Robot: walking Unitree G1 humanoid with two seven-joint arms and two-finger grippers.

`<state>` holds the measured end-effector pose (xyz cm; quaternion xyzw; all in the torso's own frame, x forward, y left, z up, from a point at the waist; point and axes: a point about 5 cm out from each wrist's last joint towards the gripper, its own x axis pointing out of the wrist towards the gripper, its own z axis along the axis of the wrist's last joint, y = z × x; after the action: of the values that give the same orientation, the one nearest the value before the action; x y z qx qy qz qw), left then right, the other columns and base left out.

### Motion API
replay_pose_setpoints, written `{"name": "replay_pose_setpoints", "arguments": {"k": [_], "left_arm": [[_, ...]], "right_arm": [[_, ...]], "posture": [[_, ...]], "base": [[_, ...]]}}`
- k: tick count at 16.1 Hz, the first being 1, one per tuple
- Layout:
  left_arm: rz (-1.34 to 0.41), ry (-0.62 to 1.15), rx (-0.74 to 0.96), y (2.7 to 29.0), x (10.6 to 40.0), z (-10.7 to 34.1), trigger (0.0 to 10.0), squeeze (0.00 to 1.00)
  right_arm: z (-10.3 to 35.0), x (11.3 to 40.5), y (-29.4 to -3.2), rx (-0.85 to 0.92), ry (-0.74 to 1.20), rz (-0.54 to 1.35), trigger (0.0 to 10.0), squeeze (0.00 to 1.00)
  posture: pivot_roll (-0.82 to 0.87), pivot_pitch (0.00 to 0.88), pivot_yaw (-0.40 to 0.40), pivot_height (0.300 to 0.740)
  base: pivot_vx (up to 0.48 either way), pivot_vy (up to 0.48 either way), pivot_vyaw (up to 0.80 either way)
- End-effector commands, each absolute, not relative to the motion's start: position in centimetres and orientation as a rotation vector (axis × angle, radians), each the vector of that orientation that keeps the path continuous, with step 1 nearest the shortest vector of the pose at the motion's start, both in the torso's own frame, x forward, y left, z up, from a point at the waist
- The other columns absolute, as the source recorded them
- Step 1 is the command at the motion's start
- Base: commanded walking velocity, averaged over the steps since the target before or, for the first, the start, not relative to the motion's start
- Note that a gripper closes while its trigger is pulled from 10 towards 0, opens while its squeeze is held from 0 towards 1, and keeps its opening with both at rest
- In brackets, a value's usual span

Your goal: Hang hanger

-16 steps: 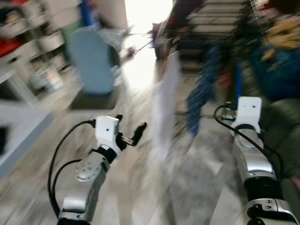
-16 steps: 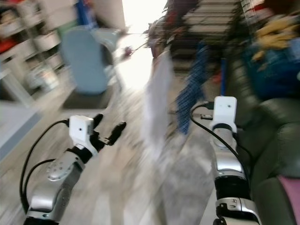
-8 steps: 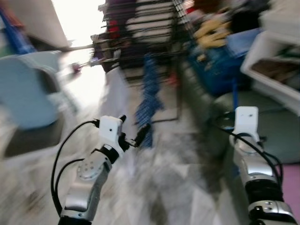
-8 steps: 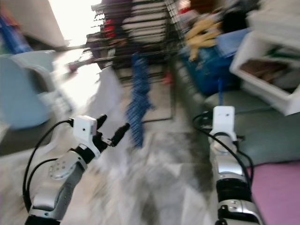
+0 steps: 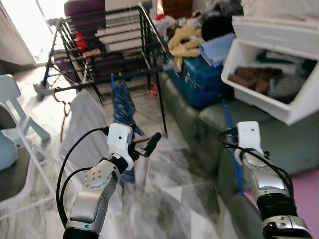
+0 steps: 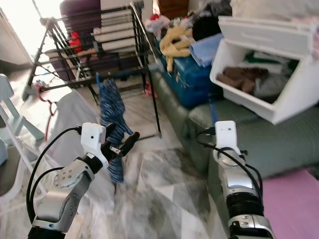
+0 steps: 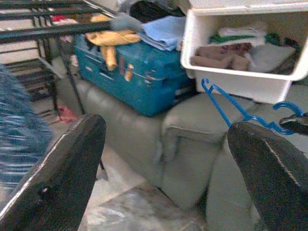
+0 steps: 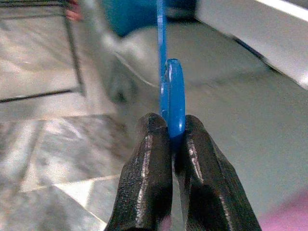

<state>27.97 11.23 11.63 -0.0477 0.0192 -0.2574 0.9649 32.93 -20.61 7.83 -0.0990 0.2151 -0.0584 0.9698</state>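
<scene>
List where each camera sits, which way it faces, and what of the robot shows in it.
Left eye view: head, looking forward and down at the black drying rack; both silver arms show.
Right eye view: same head, same scene.
Left wrist view: along the open left gripper toward the blue suitcase and blue hanger.
Right wrist view: along the right gripper, shut on the hanger.
Shared: the hanger and green sofa.

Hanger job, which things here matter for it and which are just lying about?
For the job:
blue hanger, pinched in the right gripper
drying rack
left gripper, open and free

Lying about:
white bin
blue suitcase
sofa
chair
blue cloth on the rack
</scene>
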Motion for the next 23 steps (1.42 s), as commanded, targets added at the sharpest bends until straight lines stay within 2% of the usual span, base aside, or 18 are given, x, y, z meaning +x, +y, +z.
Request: {"name": "replay_pose_setpoints", "arguments": {"k": [1,6,13,23], "left_arm": [[-0.488,0.056,-0.078,12.4,28.2,11.5,10.0,0.0],[-0.507,0.052,-0.065,12.2,28.0,11.5,10.0,0.0],[-0.531,0.078,-0.047,12.0,27.7,11.2,10.0,0.0],[-0.557,0.087,-0.049,11.9,27.5,11.1,10.0,0.0]], "right_arm": [[8.3,33.4,-19.0,-0.197,0.414,-0.058,10.0,0.0],[8.2,33.4,-18.4,-0.195,0.409,-0.023,10.0,0.0],[8.5,33.5,-18.1,-0.243,0.376,-0.001,10.0,0.0],[8.7,33.7,-17.7,-0.255,0.351,0.012,10.0,0.0]], "posture": [[-0.09,0.0,0.072,0.74],[-0.09,0.0,0.075,0.74],[-0.09,0.0,0.079,0.74],[-0.09,0.0,0.079,0.74]], "base": [[0.326,0.352,0.0],[0.0,0.431,0.0],[0.33,0.341,0.0],[0.447,0.0,0.0]]}}
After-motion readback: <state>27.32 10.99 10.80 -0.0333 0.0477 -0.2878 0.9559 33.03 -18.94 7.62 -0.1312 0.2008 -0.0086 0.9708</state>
